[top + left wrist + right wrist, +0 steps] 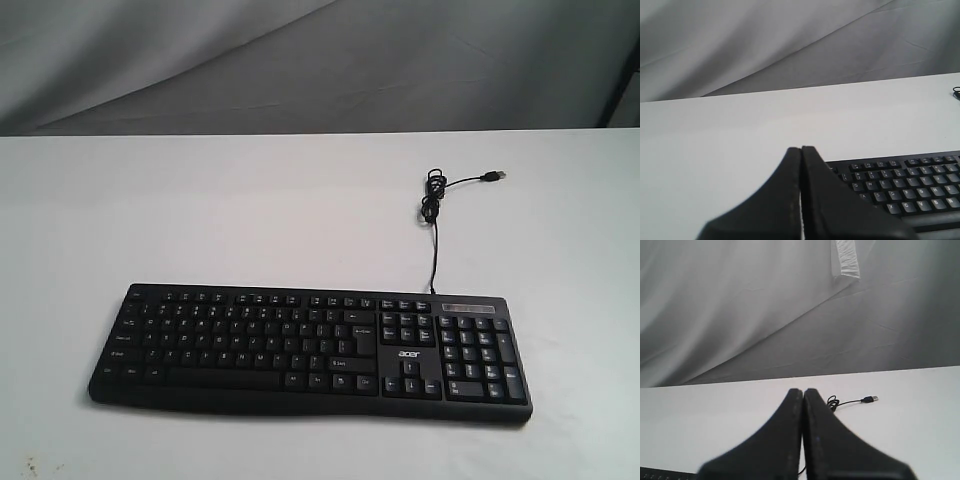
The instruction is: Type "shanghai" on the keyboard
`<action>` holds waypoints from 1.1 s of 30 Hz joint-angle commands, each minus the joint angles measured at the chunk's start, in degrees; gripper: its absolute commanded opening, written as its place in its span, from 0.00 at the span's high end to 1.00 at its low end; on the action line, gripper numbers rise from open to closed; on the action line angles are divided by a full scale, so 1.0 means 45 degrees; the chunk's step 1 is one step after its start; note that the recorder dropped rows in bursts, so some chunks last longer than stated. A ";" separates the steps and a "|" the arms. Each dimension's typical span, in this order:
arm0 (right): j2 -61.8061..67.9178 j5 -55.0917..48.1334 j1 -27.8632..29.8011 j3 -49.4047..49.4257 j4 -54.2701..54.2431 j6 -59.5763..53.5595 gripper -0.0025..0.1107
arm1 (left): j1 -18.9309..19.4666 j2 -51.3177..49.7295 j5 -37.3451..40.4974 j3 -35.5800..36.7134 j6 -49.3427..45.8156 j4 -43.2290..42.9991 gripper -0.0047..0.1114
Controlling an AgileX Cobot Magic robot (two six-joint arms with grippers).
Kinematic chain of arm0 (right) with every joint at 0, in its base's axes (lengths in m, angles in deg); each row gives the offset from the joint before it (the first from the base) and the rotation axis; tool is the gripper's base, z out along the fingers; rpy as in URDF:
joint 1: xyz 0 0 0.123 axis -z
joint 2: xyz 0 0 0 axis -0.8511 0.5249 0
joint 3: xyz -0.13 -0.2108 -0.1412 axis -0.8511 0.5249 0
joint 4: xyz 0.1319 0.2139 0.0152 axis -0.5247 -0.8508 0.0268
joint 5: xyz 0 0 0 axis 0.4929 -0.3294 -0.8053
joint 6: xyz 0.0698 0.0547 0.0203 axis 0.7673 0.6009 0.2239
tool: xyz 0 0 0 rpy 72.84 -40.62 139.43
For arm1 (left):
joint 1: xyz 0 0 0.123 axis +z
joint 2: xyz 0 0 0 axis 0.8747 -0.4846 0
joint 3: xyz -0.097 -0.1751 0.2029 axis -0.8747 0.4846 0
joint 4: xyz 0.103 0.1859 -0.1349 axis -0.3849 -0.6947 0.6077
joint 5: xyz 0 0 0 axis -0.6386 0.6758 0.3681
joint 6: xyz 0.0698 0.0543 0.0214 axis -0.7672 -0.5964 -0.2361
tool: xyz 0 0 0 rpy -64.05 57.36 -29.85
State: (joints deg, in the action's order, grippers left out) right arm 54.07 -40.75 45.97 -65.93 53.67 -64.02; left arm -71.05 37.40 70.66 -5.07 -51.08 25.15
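The left gripper point(801, 150) is closed tight. Its two black fingers point(785, 200) press flat together and hold nothing. It hangs in the air over the white table point(200, 200), near one end of the keyboard point(300, 340), and does not touch it. The right gripper point(803, 391) is closed the same way, with its fingers together and nothing between them. It is also up in the air, and only a tiny dark corner of the keyboard shows under it. Neither arm shows in the exterior view. The keyboard is wide and black with white letters on the keys. It lies flat on the table, close to the front edge in the exterior view and about in the middle from left to right. Its number pad point(480, 355) is at the right end, and a small white "acer" logo point(411, 354) sits above the arrow keys. A thin black cable point(434, 250) comes out of the back edge of the keyboard and runs away from it across the table. It makes a small bunched loop and ends in a USB plug point(492, 176) that lies on the table, plugged into nothing. Behind the table hangs a wrinkled gray cloth point(300, 60).
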 commanded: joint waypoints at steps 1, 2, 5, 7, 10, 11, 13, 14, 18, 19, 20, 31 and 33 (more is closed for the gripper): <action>0.2118 0.0530 0.0046 -0.0343 0.0000 0.0133 0.98 | -0.0045 0.0044 -0.0060 0.0055 0.0035 -0.0010 0.96; 0.2436 0.0426 -0.0055 -0.0316 0.0000 0.0342 0.98 | -0.0045 0.0044 -0.0060 0.0055 0.0035 -0.0010 0.96; 0.3518 0.0383 -0.0941 -0.0271 0.0000 0.0842 0.98 | -0.0045 0.0044 -0.0060 0.0055 0.0035 -0.0010 0.96; 0.4218 0.0843 -0.2036 -0.0271 0.0000 0.0842 0.98 | -0.0045 0.0044 -0.0060 0.0055 0.0035 -0.0010 0.96; 0.5456 0.1501 -0.4072 -0.0820 0.0000 0.0842 0.98 | -0.0045 0.0044 -0.0060 0.0055 0.0035 -0.0010 0.96; 0.5932 0.1342 -0.4654 -0.1304 0.0000 0.0818 0.98 | -0.0045 0.0044 -0.0060 0.0055 0.0035 -0.0010 0.96; 0.7234 0.0715 -0.6063 -0.2534 0.0358 0.0787 0.98 | -0.0045 0.0044 -0.0060 0.0055 0.0035 -0.0010 0.96; 0.7911 0.0532 -0.6584 -0.3050 0.0696 0.0787 0.98 | -0.0045 0.0044 -0.0060 0.0055 0.0035 -0.0010 0.96; 1.0448 -0.0360 -0.8516 -0.5423 0.1369 0.0410 0.98 | -0.0045 0.0044 -0.0060 0.0055 0.0035 -0.0010 0.96; 1.1093 -0.0555 -0.8881 -0.5963 0.1506 0.0180 0.98 | -0.0045 0.0044 -0.0060 0.0055 0.0035 -0.0010 0.96; 1.1604 -0.0657 -0.9212 -0.6446 0.1655 0.0042 0.98 | -0.0045 0.0044 -0.0060 0.0055 0.0035 -0.0010 0.96; 1.7248 0.0778 -1.0326 -0.8241 0.1721 -0.0087 0.98 | -0.0045 0.0044 -0.0060 0.0055 0.0035 -0.0010 0.96; 1.8111 0.0247 -1.0326 -0.8791 0.1643 -0.0087 0.98 | -0.0045 0.0044 -0.0060 0.0055 0.0035 -0.0010 0.96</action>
State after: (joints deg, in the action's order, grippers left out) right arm 131.23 -37.95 -0.26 -102.71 61.31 -64.02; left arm -71.05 37.40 70.66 -5.07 -51.08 25.15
